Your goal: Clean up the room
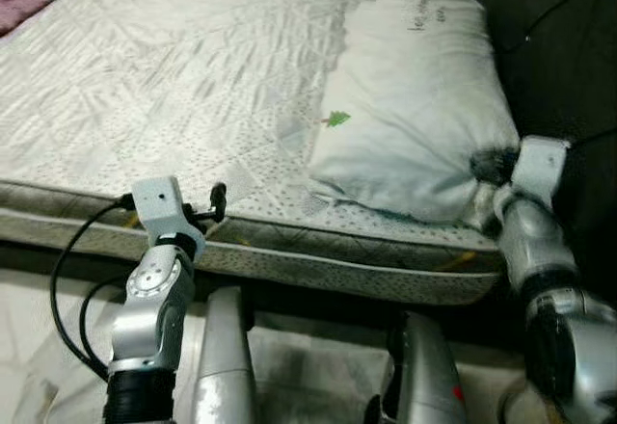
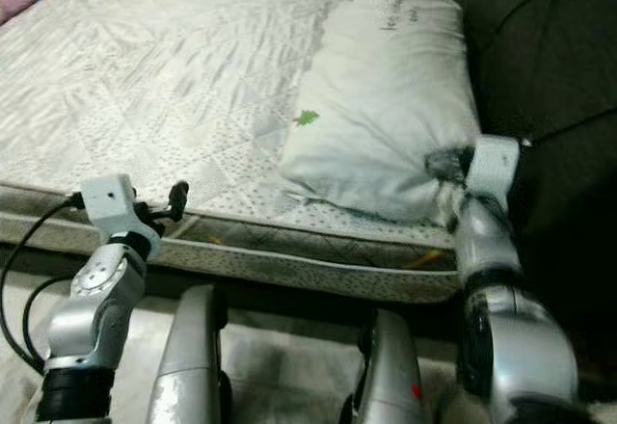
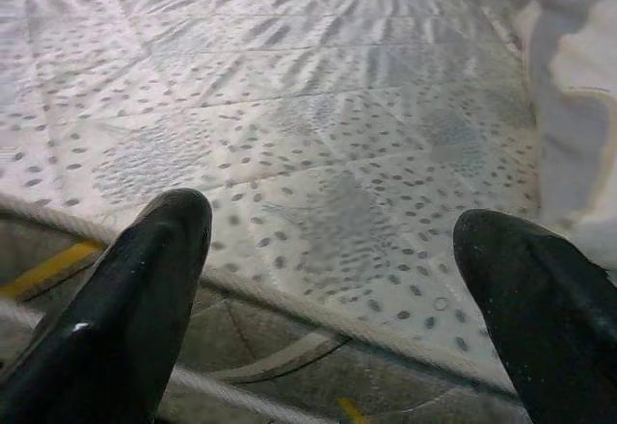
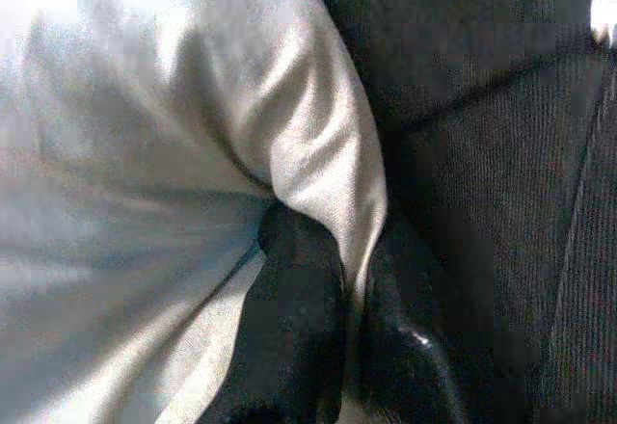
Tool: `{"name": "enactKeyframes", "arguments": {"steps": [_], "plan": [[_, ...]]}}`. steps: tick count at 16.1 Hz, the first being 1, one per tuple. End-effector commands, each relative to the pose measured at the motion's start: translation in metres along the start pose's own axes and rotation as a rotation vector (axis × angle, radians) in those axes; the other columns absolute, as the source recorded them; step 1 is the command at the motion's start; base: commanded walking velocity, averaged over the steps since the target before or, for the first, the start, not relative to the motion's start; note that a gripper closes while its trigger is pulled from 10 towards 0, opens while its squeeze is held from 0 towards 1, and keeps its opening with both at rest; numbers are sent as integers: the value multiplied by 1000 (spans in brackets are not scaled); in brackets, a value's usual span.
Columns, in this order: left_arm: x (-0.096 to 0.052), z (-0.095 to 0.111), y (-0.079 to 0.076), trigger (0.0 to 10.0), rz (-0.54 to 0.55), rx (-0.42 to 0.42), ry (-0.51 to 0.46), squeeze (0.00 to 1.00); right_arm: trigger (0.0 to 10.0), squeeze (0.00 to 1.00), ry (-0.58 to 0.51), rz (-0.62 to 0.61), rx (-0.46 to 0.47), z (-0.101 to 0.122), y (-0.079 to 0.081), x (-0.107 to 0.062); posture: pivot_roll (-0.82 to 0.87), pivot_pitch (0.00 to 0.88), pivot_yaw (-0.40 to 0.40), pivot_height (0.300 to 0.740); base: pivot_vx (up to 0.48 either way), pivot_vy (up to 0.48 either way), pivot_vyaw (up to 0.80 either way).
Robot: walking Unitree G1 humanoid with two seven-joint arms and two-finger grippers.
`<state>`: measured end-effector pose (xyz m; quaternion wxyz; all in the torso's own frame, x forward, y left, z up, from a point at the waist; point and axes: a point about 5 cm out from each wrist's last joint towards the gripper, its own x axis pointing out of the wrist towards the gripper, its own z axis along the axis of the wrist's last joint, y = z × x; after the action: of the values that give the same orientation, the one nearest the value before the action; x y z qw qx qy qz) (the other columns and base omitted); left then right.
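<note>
Pale quilted mattress on a bed, dark headboard at right, light floor below

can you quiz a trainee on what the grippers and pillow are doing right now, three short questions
1. True or false: the right gripper is pinching a fold of the white pillow.
2. Are the left gripper fingers open or shut?
3. What lies under the pillow: A) floor B) mattress C) chair

Key: 1 true. 2 open, hovering at the mattress's near edge, holding nothing. 3 B.
</note>
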<state>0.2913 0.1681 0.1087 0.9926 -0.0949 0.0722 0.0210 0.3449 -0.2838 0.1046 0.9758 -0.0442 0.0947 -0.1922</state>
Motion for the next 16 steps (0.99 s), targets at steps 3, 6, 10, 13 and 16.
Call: {"name": "enactKeyframes", "arguments": {"steps": [3, 6, 10, 13, 16], "plan": [[8, 3, -3, 10000, -16, 16, -10, 0, 0, 0, -14, 74, -5, -28, 25, -25, 56, 0, 14, 518, 0, 0, 0], [11, 5, -4, 10000, -18, 19, -23, 0, 0, 0, -48, 151, 19, -17, 55, -24, 66, 0, 11, 518, 0, 0, 0], [12, 4, 1, 10000, 18, 10, -32, 0, 0, 0, -78, -61, 75, 40, 10, 9, 71, 0, -2, 518, 0, 0, 0], [13, 2, 2, 10000, 25, 6, -34, 0, 0, 0, -124, -212, 94, 79, -38, 19, 66, 0, -7, 518, 0, 0, 0], [14, 2, 3, 10000, 35, 3, -36, 0, 0, 0, -126, -272, 59, 83, -60, 18, 57, 0, -12, 518, 0, 0, 0]]}}
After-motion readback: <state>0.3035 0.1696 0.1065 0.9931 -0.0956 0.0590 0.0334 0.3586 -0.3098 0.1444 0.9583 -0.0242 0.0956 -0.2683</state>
